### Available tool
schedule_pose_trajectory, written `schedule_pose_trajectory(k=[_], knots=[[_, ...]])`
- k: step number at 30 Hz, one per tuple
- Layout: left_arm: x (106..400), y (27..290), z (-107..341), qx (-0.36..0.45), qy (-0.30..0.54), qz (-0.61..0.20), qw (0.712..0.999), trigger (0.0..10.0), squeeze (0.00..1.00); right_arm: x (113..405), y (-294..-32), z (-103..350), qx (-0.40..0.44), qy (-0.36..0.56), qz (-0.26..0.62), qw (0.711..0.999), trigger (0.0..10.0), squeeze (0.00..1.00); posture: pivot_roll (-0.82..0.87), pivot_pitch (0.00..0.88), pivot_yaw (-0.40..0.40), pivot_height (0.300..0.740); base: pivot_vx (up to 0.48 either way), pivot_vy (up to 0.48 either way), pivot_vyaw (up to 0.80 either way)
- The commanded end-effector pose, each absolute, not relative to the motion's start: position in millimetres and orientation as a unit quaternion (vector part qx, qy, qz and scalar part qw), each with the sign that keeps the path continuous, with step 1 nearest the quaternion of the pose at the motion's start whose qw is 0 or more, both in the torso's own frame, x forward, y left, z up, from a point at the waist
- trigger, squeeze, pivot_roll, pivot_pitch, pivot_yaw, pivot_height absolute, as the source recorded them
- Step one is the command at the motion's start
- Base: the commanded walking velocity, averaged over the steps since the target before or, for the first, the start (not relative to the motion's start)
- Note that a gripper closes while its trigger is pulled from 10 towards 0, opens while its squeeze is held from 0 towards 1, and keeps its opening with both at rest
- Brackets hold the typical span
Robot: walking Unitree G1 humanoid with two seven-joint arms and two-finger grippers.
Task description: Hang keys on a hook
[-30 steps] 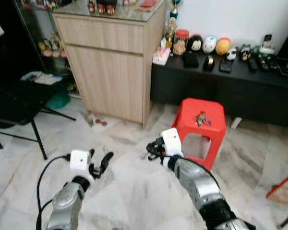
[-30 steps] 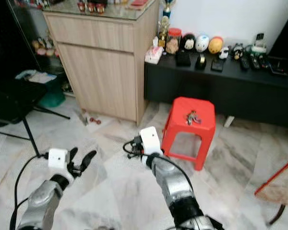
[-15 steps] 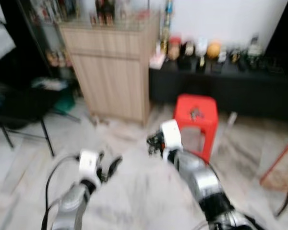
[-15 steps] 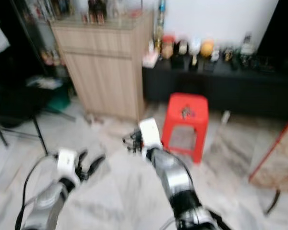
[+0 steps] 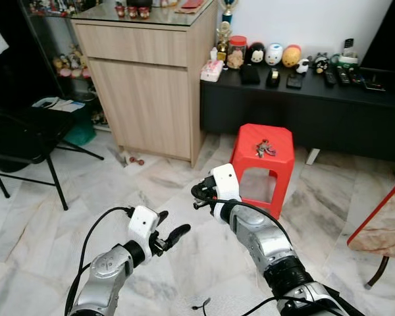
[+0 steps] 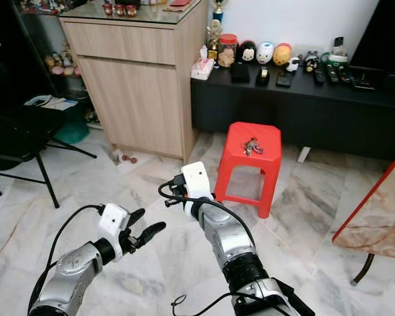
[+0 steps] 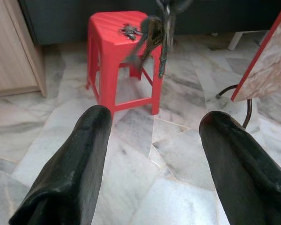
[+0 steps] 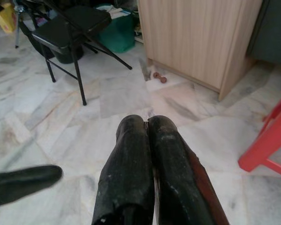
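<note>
1. My left gripper (image 5: 168, 236) hung low over the marble floor (image 5: 46, 217), its jaws spread wide with nothing between them.
2. My right gripper (image 6: 173, 193) was raised ahead of me, just beside the red stool (image 5: 263, 164); its jaws were pressed together — a bunch of keys hung from them.
3. Other keys (image 5: 263, 148) lay in a small bunch on the top of the red stool, apart from both my grippers.
4. In my left wrist view the keys (image 7: 129, 32) showed on the stool top, with those in my right gripper blurred in front of the stool.
5. A wooden cabinet (image 5: 148, 85) stood to the left of the stool, and behind it a long black bench (image 5: 303, 105) carried small figurines and remotes along the wall.
6. A black folding chair (image 5: 20, 141) stood off to my left — well apart from the stool.
7. I could not make out a hook anywhere.
</note>
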State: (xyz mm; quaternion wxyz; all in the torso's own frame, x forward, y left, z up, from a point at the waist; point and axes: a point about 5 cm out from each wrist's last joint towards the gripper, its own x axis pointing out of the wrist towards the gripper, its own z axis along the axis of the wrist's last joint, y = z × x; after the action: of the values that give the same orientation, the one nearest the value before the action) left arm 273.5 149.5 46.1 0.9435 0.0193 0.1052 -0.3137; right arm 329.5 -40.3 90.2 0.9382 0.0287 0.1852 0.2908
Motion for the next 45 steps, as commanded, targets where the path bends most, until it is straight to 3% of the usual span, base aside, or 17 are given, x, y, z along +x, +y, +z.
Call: schedule_pose_trajectory(k=[1,21,45], knots=[[275,149,48,0.032,0.107,-0.318,0.942,10.0,0.00,335,-34,106,0.030,0.161,0.303,0.939,10.0,0.00,-0.04,0.000,-0.017,0.740,0.000,0.000,0.00],[277,146,55,0.046,0.081,-0.297,0.950,10.0,0.00,329,-1,136,0.060,0.125,0.353,0.925,10.0,0.00,-0.04,0.000,-0.023,0.740,0.000,0.000,0.00],[283,139,59,0.038,0.055,-0.278,0.958,10.0,0.00,320,19,153,0.079,0.118,0.388,0.911,10.0,0.00,-0.05,0.000,-0.035,0.740,0.000,0.000,0.00]])
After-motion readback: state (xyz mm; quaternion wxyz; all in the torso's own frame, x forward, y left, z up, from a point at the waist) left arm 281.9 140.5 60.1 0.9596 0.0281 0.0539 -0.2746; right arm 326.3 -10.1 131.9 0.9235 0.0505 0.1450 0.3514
